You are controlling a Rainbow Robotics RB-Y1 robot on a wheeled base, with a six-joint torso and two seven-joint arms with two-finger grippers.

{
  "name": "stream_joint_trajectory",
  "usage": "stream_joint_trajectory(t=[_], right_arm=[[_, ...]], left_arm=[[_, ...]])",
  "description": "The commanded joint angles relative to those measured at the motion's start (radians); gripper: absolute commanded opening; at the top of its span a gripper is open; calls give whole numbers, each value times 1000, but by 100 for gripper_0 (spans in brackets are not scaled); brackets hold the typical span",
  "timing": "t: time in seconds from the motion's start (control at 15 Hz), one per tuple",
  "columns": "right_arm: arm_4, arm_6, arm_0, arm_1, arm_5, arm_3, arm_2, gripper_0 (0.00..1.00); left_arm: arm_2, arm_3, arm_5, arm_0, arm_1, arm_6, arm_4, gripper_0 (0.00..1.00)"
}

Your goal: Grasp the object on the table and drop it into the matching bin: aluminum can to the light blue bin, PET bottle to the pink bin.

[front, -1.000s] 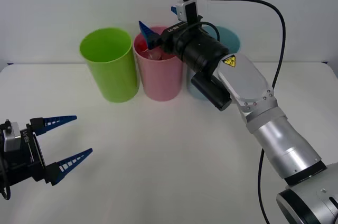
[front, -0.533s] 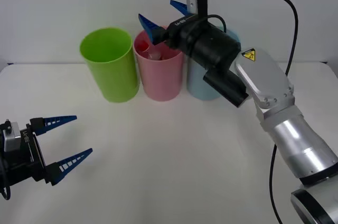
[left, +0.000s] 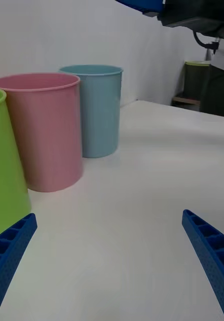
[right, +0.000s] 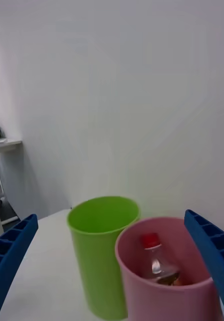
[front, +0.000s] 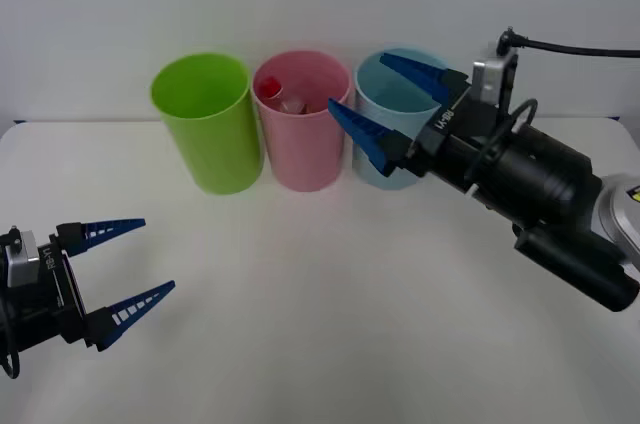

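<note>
Your right gripper (front: 395, 104) hangs wide open and empty before the light blue bin (front: 400, 84). The PET bottle (right: 157, 263) stands roughly upright, red cap up, inside the pink bin (front: 300, 149), just to its left. A second ago it hovered over that bin; it has since backed rightward. Your left gripper (front: 125, 269) waits open, low at the near left.
</note>
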Motion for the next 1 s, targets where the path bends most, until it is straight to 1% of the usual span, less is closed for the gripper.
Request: stream_joint_trajectory(t=[0.07, 0.2, 0.4, 0.6, 0.87, 1.0], right_arm=[[7, 6, 172, 28, -199, -76, -134, 100], [37, 8, 271, 70, -344, -108, -229, 100], [70, 13, 350, 116, -512, -108, -321, 100], [72, 29, 421, 125, -614, -108, -373, 100], [70, 51, 472, 125, -716, -102, -420, 100], [69, 68, 528, 145, -777, -104, -468, 100]], left_arm=[[0, 0, 0, 0, 0, 0, 0, 100], [0, 0, 0, 0, 0, 0, 0, 100], [0, 0, 0, 0, 0, 0, 0, 100], [0, 0, 0, 0, 0, 0, 0, 100], [0, 0, 0, 0, 0, 0, 0, 100], [0, 0, 0, 0, 0, 0, 0, 100]])
